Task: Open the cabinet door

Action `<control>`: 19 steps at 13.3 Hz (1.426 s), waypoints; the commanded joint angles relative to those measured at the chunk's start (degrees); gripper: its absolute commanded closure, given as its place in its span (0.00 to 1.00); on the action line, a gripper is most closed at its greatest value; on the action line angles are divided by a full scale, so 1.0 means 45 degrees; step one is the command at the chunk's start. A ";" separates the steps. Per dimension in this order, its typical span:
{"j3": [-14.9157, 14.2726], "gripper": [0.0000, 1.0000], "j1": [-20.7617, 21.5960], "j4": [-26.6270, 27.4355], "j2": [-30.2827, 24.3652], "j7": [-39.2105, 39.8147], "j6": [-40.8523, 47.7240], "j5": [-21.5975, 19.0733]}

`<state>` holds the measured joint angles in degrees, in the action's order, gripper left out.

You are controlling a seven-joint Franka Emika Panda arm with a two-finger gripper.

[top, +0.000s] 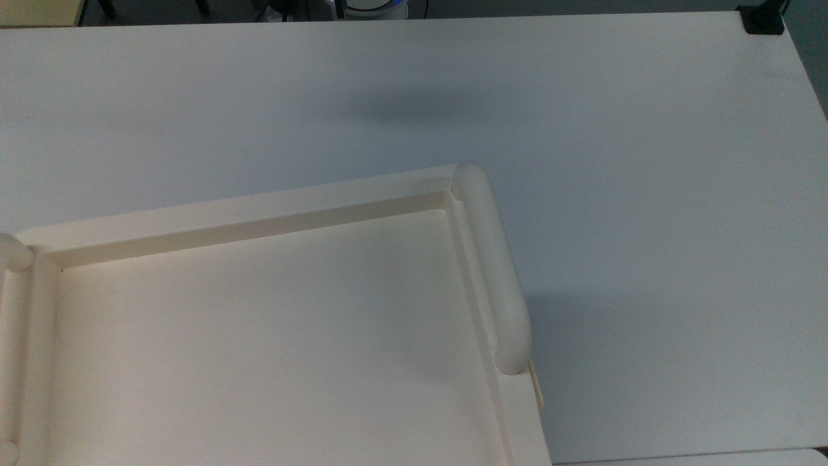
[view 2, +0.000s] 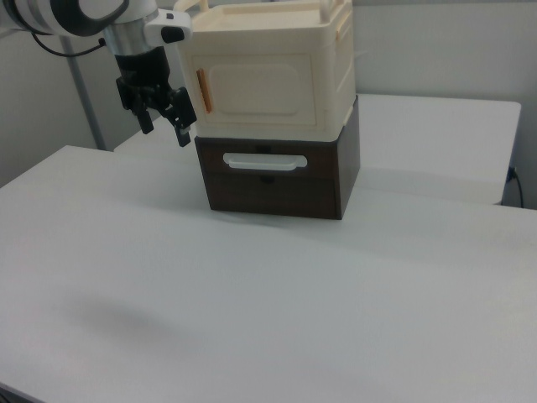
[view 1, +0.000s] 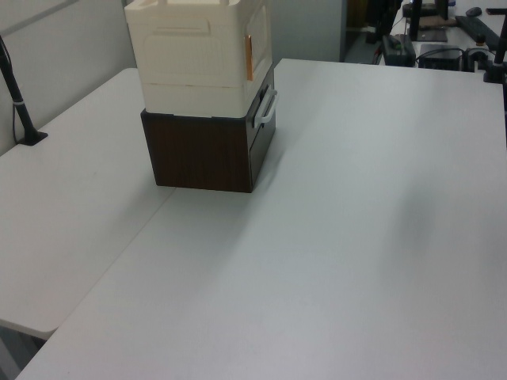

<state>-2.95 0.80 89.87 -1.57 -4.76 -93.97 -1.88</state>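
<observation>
White table (view 2: 277,294) carries a dark brown drawer box (view 2: 277,180) with a cream cabinet (view 2: 268,71) stacked on top. On the cabinet's front, the cabinet door (view 2: 256,88) sits flush and shut. In the right view, the gripper (view 2: 161,122) hangs just beside the door's left edge, jaws apart, holding nothing.

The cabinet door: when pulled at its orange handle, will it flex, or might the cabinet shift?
The cabinet door looks like a rigid moulded panel, so probably stiff. The cream cabinet merely sits atop a dark drawer unit, so a hard pull may slide it.
</observation>
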 commanded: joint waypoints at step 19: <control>0.0011 0.00 0.0115 0.0245 -0.0004 0.1462 -0.0346 0.0086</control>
<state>-2.79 1.02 90.00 -1.33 -3.62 -93.97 -1.84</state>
